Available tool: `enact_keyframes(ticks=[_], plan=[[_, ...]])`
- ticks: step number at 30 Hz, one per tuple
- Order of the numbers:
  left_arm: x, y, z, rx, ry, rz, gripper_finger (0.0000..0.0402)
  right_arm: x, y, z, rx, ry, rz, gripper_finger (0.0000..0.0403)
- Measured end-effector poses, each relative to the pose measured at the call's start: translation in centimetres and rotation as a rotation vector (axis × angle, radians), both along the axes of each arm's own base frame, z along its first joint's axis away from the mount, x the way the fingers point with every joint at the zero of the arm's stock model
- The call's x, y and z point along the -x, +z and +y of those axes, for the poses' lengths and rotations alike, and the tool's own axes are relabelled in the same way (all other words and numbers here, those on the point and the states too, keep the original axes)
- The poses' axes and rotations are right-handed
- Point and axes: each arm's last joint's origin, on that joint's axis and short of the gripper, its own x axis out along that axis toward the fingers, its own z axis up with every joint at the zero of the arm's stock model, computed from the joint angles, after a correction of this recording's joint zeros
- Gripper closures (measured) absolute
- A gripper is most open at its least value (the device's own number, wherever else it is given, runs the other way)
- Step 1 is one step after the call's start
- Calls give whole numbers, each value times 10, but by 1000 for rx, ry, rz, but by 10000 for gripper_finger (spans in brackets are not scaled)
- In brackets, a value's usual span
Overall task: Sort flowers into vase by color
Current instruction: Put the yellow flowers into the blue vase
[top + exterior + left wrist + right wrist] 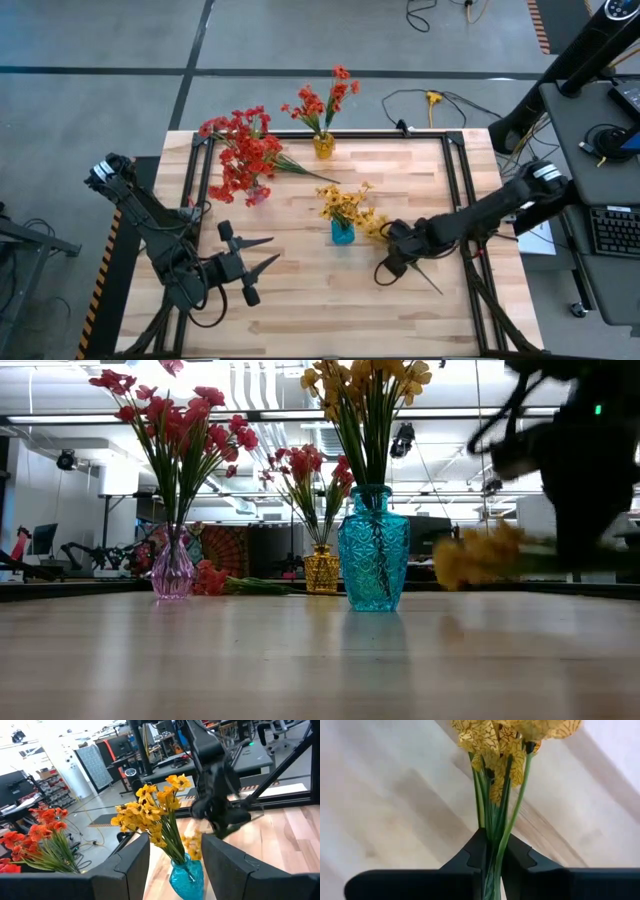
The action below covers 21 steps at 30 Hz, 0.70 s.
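My right gripper (pixel 392 246) is shut on a yellow sprig (pixel 372 226), just right of the blue vase (pixel 342 234), which holds more yellow flowers (pixel 345 203). In the low view the sprig (pixel 480 555) hangs clear of the table. A pink vase (pixel 172 570) holds red flowers (pixel 180 420). A yellow vase (pixel 323 146) holds orange-red flowers (pixel 320 100). More red flowers (pixel 245 150) lie on the table by the pink vase, their green stems (pixel 300 168) flat on the wood. My left gripper (pixel 272 250) stands open at the near left, pointing at the blue vase (pixel 185 875). My right gripper pinches the sprig's bundle of green stems (pixel 492 845) between its two fingers (pixel 520 857), below the yellow blooms (pixel 500 740). The fingers come steeply from above and lie across the stems. The sprig is lifted clear, about level, its blooms toward the blue vase and its stem end (pixel 436 287) trailing near-right.
Black rails (pixel 455 180) frame the wooden table (pixel 330 300). Bare wood stretches along the near edge between the two arms. Cables (pixel 430 100) lie on the floor beyond the far edge, and a desk with a keyboard (pixel 615 230) stands to the right.
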Motion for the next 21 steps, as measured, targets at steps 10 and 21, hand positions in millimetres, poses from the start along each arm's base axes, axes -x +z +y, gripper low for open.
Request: enact_keyframes(ticks=[10,21], plan=[[-3,-7,-6,4,-126,54,240,28,61,18,57,235,-423,374],[-6,-10,-8,16,-198,79,240,12,100,71,270,792,-1139,374]])
